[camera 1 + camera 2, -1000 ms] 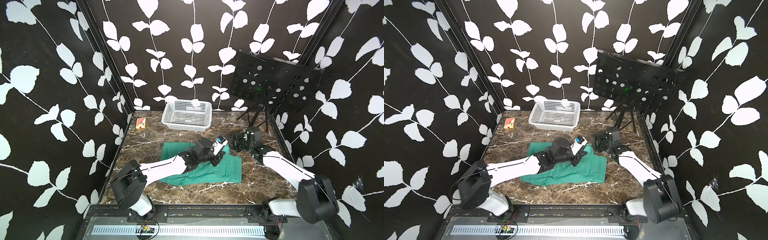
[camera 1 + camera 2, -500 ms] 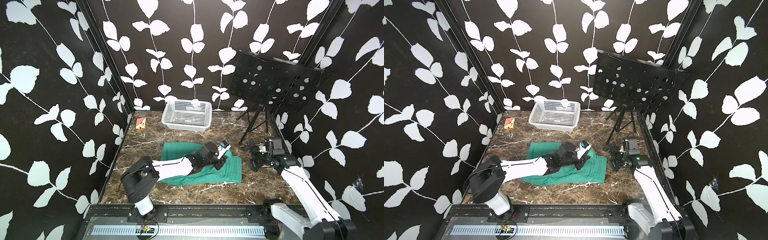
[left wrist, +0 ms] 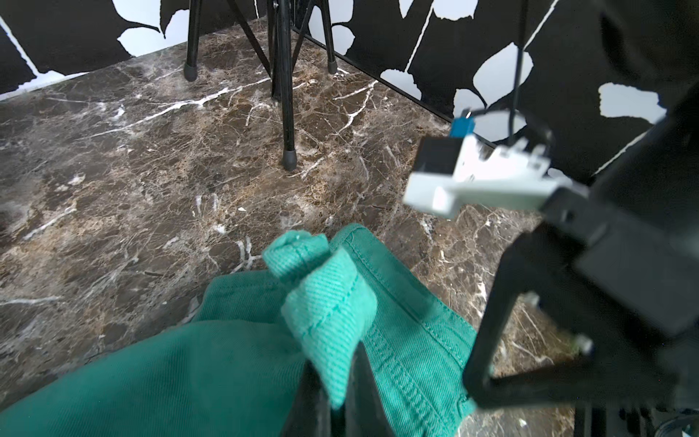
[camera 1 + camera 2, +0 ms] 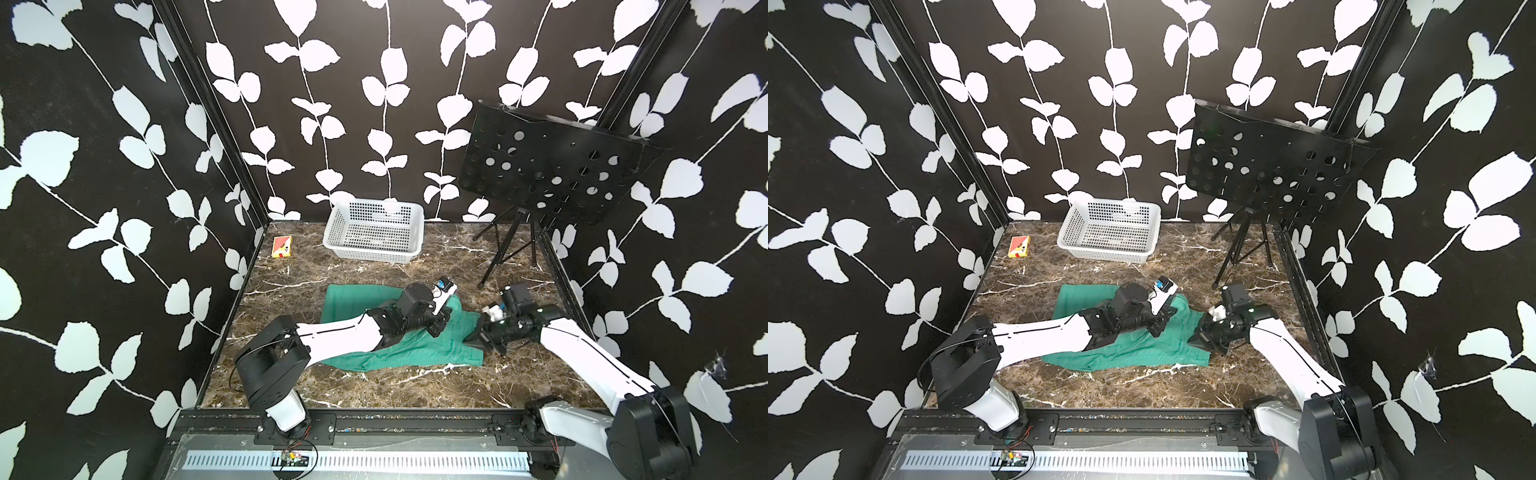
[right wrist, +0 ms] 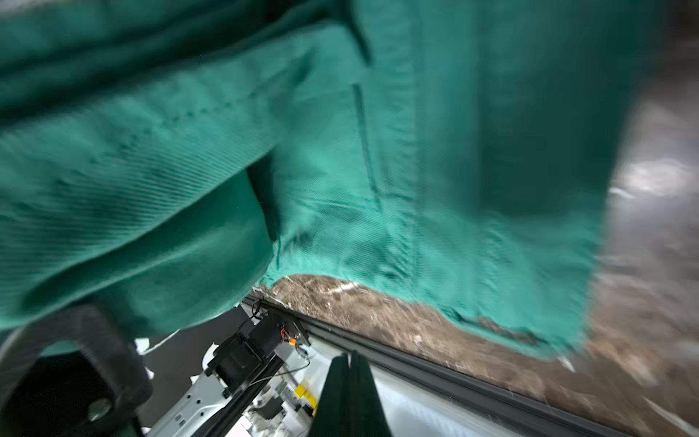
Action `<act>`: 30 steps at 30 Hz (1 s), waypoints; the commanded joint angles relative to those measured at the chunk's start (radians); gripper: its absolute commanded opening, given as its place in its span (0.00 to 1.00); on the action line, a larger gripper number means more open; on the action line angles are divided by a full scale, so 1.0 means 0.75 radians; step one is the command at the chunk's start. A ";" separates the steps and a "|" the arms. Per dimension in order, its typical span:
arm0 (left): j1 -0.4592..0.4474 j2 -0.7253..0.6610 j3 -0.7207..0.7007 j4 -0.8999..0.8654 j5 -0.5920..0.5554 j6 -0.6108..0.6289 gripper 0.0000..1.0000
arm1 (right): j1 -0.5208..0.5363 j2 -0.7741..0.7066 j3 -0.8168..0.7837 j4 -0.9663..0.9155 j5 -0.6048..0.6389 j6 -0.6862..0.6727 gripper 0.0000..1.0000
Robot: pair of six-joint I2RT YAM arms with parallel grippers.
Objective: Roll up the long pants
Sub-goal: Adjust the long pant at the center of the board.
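- Where both top views look down, the long pants, plain teal-green soft cotton trousers, lie folded flat mid-field on the brown marble-patterned tabletop. They are well apart from the white perforated plastic basket at the back wall.
- Same views: left end effector low on the right-hand part of the cloth; right end effector just beside the cloth's right edge.
- Left wrist view: left end effector clamped on a raised, doubled tuck of twill, with a stitched hem beside it.
- Right wrist view, blurred: right end effector with fingers pressed together and no cloth between them; the pants fill the field beyond.
- Handling, by judgement: light, limp, neither fragile nor slippery. Likely to sag when lifted, so a roll would loosen unless pinned down. Best hold: the thick stitched edge, pinched through all layers at both corners.
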 commanded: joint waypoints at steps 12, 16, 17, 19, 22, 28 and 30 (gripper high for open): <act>-0.001 -0.130 0.014 0.019 -0.032 -0.101 0.00 | 0.136 0.544 -0.142 1.700 0.056 0.932 0.16; -0.004 -0.181 -0.006 -0.022 0.027 -0.084 0.00 | 0.096 0.682 -0.147 1.997 0.087 1.046 0.15; -0.004 -0.187 -0.006 -0.042 0.036 -0.080 0.00 | 0.089 0.694 -0.138 2.050 0.080 1.065 0.15; -0.007 -0.187 -0.007 -0.058 0.075 -0.070 0.00 | 0.063 0.693 -0.130 2.124 0.042 1.094 0.16; -0.035 -0.173 0.012 -0.093 0.113 -0.050 0.00 | -0.018 0.538 -0.188 1.933 -0.039 1.008 0.20; -0.099 -0.072 0.041 -0.062 0.163 -0.050 0.00 | -0.173 0.232 -0.131 1.210 -0.189 0.605 0.28; -0.119 -0.027 0.069 -0.047 0.183 -0.048 0.00 | -0.205 0.199 -0.122 1.115 -0.224 0.554 0.28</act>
